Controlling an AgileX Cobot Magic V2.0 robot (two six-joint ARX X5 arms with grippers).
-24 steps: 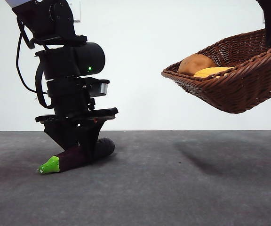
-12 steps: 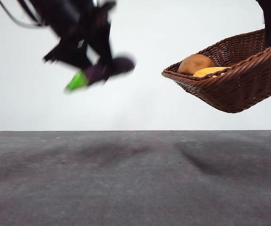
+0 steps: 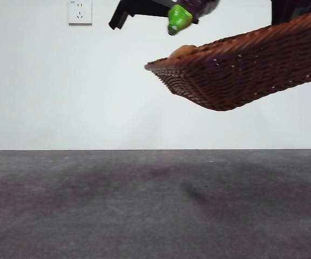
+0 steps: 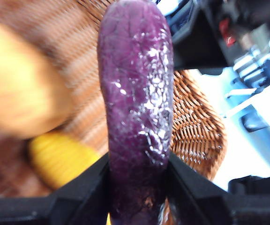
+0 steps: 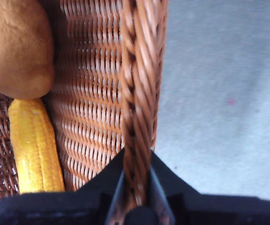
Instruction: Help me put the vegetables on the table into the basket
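eggplant held over a lifted, tilted basket

nearest, the flat dark grey speckled table [image 3: 155, 205] holds no vegetable that shows; above it the wide dark brown woven wicker basket [image 3: 242, 70] hangs tilted in the air, the right gripper [image 5: 136, 187] pinching its rim, with the round orange-brown potato [image 5: 18, 47] and glossy yellow corn cob [image 5: 34, 145] lying against each other inside; higher and further back, the left gripper [image 4: 137, 176] clamps the dark purple eggplant with bright green cap [image 3: 185, 12] just above the basket's low edge. as i judge it, a release here could bounce the eggplant off that low rim onto the table, and the slope could let the potato roll out.
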